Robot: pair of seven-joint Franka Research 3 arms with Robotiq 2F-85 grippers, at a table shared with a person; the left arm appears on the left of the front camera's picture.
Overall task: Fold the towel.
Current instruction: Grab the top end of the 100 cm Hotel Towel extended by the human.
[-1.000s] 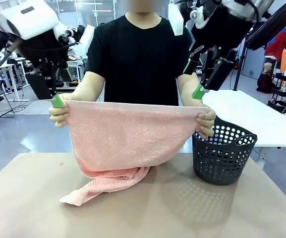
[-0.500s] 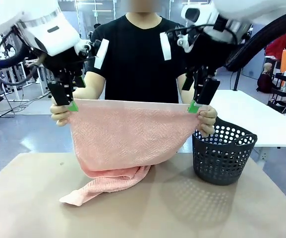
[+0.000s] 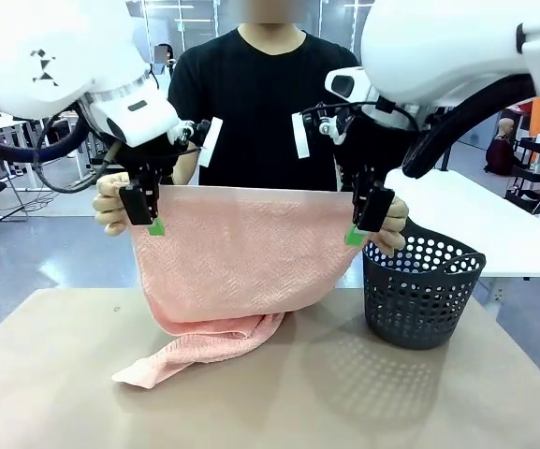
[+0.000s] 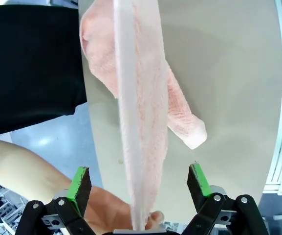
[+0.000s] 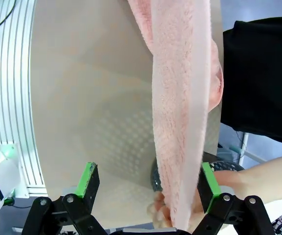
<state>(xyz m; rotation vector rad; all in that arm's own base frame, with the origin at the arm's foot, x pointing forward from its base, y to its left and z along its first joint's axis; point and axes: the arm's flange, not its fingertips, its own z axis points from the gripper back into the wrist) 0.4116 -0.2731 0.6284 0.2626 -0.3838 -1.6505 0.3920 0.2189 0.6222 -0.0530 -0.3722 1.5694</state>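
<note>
The towel (image 3: pixel 241 253) hangs as a wide sheet over the far half of the table (image 3: pixel 363 402). Its long top edge runs level from side to side, stretched between the person's two hands. One hand (image 3: pixel 110 201) pinches the corner on the robot's left and the other hand (image 3: pixel 393 224) pinches the corner on its right, just above the dark perforated basket (image 3: pixel 424 290). The cloth drops from that edge, and its lower end lies bunched on the table, with a tail pointing toward the near left. The left gripper (image 4: pixel 139 183) straddles the top edge next to the person's hand, jaws wide apart with one finger on each side of the cloth, not clamped. The right gripper (image 5: pixel 147 180) straddles the other end the same way, jaws apart
</note>
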